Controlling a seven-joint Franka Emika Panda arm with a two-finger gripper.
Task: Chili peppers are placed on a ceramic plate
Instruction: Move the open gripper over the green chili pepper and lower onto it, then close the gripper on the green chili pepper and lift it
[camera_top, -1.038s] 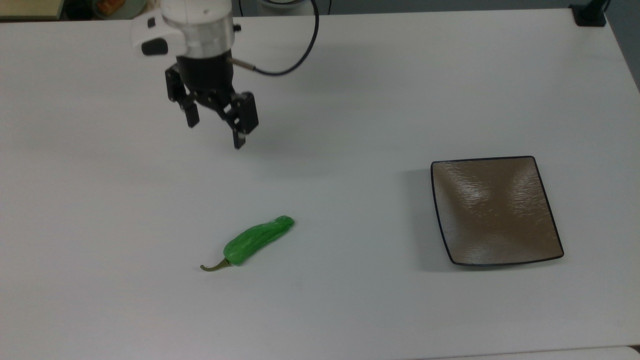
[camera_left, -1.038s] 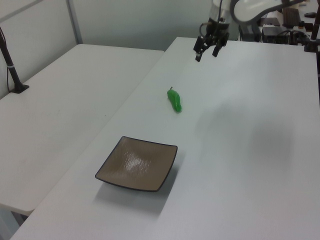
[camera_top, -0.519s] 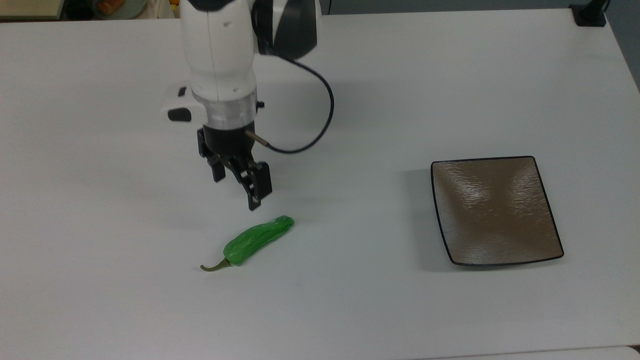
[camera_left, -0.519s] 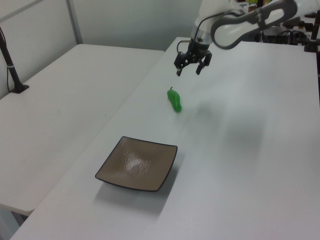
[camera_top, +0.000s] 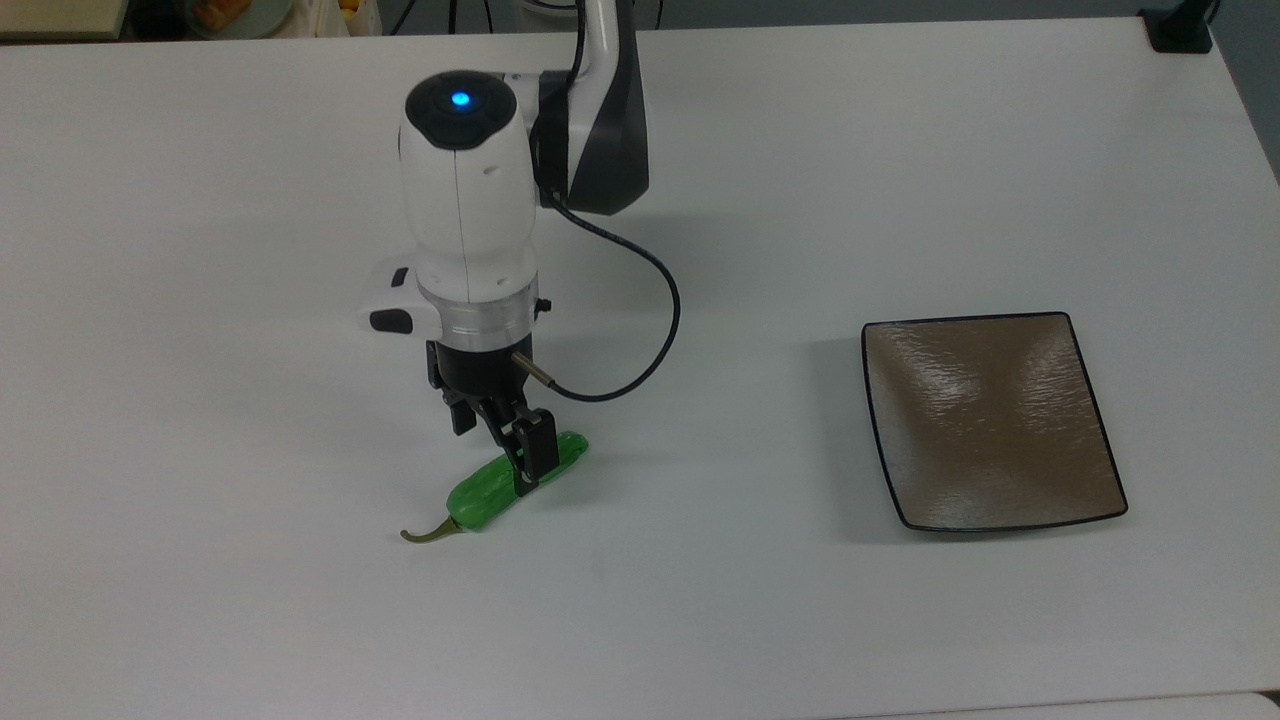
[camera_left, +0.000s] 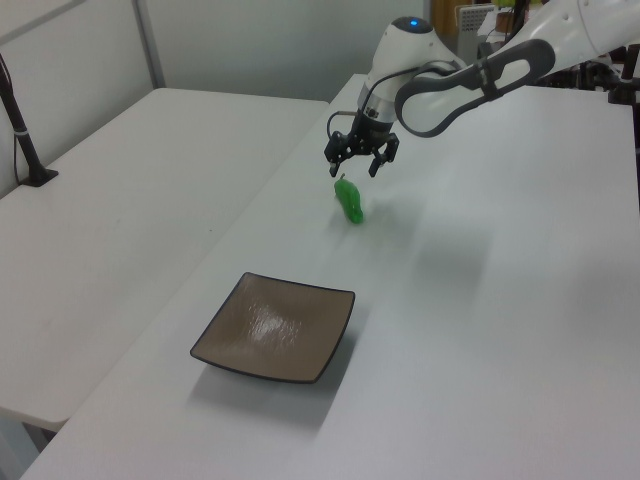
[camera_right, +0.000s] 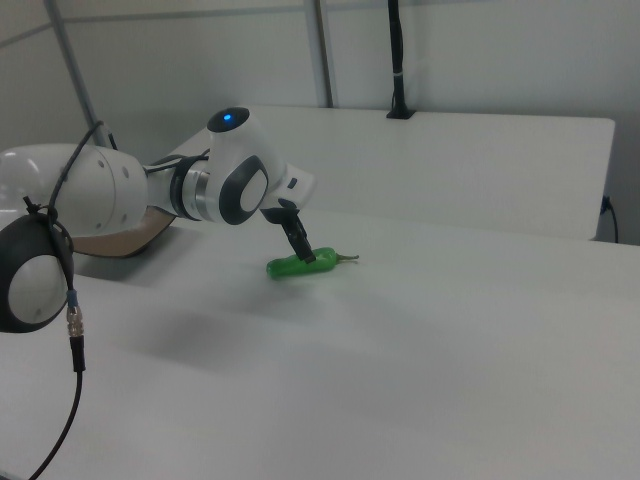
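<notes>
The gripper (camera_top: 495, 455) hangs with its jaws spread wide, the fingers still above the one green chili pepper (camera_top: 490, 490) without touching it. Half a second ago the gripper stood above and behind the pepper, and it has since dropped toward it, while the pepper lies unmoved on the white table (camera_top: 250, 620). Well apart toward the top view's right sits the one ceramic plate (camera_top: 990, 420), bare
</notes>
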